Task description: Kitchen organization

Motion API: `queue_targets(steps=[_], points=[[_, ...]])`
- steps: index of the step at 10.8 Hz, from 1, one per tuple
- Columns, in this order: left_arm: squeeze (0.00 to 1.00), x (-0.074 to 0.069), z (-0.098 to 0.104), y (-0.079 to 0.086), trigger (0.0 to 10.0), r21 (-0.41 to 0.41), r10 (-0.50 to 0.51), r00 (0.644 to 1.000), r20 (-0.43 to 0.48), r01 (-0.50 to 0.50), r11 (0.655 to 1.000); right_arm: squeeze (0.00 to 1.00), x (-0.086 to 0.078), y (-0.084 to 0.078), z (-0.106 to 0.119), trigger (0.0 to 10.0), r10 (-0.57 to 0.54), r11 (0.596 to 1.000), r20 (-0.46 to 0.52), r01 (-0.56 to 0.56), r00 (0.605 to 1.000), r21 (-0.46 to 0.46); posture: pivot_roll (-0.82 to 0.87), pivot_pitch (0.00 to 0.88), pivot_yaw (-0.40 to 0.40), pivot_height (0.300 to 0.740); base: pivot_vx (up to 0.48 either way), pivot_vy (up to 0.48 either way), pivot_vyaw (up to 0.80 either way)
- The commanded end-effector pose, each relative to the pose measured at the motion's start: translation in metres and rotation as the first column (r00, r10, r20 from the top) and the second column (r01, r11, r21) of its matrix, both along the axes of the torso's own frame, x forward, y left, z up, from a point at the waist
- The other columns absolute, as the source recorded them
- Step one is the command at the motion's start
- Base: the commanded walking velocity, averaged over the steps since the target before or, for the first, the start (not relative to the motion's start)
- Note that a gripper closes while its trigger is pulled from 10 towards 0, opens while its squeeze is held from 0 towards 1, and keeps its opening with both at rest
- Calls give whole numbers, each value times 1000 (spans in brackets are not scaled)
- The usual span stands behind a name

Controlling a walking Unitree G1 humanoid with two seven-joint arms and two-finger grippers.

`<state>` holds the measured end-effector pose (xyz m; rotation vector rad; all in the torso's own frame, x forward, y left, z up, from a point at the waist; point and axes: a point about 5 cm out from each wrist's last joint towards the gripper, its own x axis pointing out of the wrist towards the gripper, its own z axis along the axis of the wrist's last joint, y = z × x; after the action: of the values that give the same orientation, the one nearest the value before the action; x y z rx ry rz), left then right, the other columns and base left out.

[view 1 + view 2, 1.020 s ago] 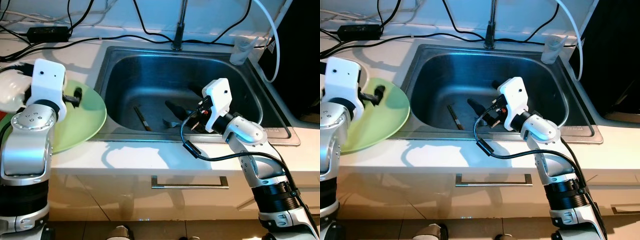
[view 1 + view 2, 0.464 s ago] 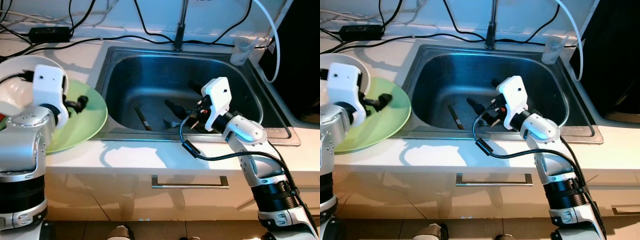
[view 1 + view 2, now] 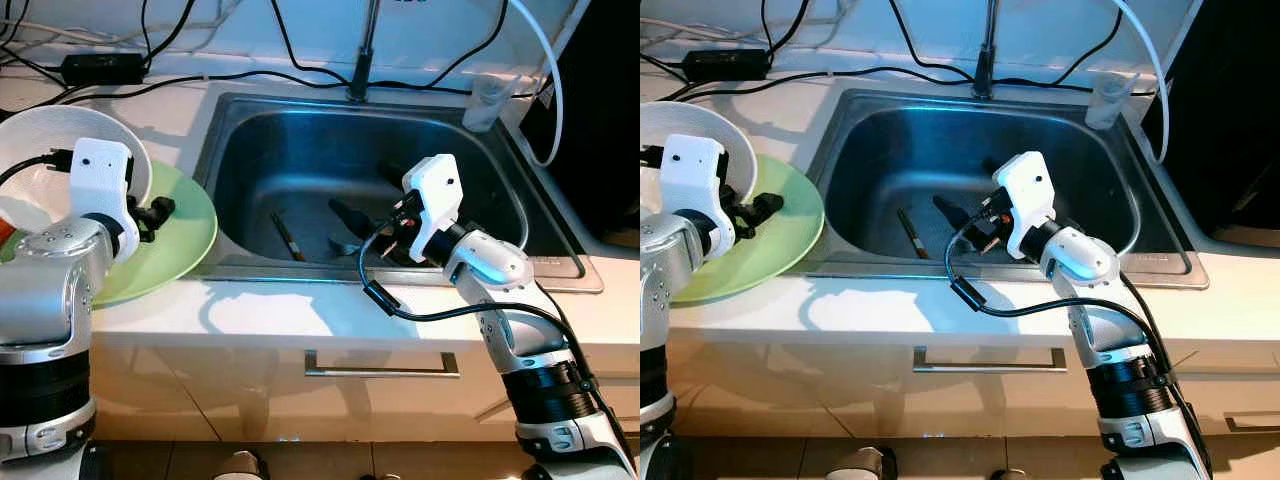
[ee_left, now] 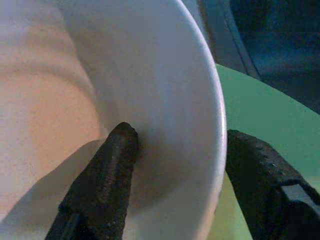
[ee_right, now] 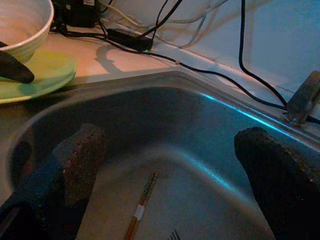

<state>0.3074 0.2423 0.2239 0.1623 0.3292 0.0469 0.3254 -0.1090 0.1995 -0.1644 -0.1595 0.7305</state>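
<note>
Gripping a white bowl at the counter's left end

Left gripper [image 4: 172, 165] clamped on the rim of the white bowl [image 3: 40, 165], one finger inside the wall, one outside. Bowl held tilted over the green plate [image 3: 175, 235] on the counter [image 3: 300, 315], left of the steel sink [image 3: 300, 150]. Right gripper [image 5: 172, 165] spread wide and empty, hanging over the sink above chopsticks [image 5: 142, 205] on the basin floor.
</note>
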Motion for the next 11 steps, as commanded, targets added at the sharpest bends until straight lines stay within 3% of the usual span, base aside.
queue_targets(steps=[1,2,3,5,6,8,11], points=[[0,0,-4,0,0,13,-8,1000,-18,8,1000,1000,1,0,2,10000,-5,1000,7,5,1000,-5,101,80,-34,740,0,0,0],[0,0,-5,1,0,26,-4,1000,-12,4,1000,1000,-1,1,1,10000,15,1000,-6,-15,1000,17,101,79,-34,740,0,0,0],[0,1,-7,1,0,28,-2,1000,-12,2,1000,1000,-8,6,4,10000,111,989,-42,-107,993,99,100,81,-34,740,0,0,0],[0,1,-8,0,0,40,-5,1000,-3,5,999,1000,-12,8,7,10000,171,978,-59,-162,983,127,99,85,-39,740,0,0,0],[0,1,-8,-1,0,42,-8,1000,1,8,999,1000,-11,7,10,10000,170,979,-44,-164,984,121,101,90,-40,740,0,0,0],[0,1,-6,0,0,42,-1,1000,14,0,999,1000,-11,7,10,10000,171,979,-45,-164,984,121,102,81,-41,740,0,0,800],[0,3,-6,-3,39,40,-9,1000,23,8,999,1000,-9,3,11,10000,131,982,-46,-124,990,139,96,74,-34,740,0,0,0]])
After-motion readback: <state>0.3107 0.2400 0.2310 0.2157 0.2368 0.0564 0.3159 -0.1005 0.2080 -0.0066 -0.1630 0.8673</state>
